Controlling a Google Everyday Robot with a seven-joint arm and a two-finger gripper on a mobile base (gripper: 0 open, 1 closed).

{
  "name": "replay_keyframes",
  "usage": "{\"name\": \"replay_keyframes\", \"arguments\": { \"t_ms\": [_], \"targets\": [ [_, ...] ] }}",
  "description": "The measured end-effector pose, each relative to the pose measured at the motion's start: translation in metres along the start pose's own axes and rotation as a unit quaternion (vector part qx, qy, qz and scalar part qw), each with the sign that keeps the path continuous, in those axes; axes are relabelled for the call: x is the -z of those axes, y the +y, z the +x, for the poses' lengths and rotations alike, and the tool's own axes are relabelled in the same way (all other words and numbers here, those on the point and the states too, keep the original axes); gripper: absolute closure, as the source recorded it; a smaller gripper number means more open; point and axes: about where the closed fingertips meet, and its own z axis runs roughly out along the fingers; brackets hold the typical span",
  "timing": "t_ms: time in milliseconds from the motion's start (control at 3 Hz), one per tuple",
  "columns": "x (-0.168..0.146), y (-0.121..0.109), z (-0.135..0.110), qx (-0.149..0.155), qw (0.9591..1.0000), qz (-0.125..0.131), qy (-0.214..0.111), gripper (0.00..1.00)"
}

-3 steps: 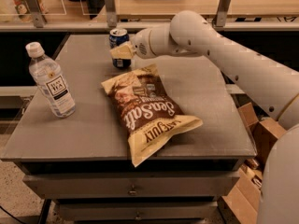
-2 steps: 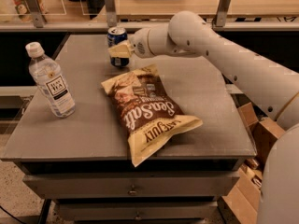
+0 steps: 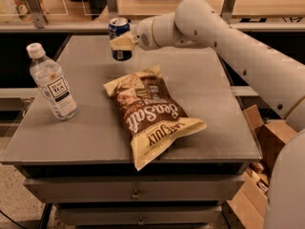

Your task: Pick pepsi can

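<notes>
In the camera view, the white arm [image 3: 238, 51] reaches from the right across the far side of the counter [image 3: 81, 137]. Its gripper [image 3: 119, 43] has its jaws clamped on the pepsi can [image 3: 117, 29], near the counter's far edge. A water bottle [image 3: 51, 87] stands at the left. A chip bag [image 3: 150, 111] lies in the middle, nearer than the can.

chip bag [image 3: 152, 113] — "Sea Salt", "LATE JULY"

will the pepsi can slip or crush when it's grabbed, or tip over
Likely stiff: the pepsi can looks undented with the gripper jaws closed around its middle. Smooth metal may slip. Narrow and upright, it could tip if nudged.
</notes>
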Motion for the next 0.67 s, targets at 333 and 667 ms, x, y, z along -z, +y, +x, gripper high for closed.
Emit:
{"name": "replay_keyframes", "arguments": {
  "t_ms": [333,667],
  "targets": [
    [0.018,-0.009,-0.009,0.001,0.9999,0.012,0.003,1.00],
    [0.044,-0.025,-0.015,-0.010,0.9996,0.026,0.006,1.00]
  ]
}}
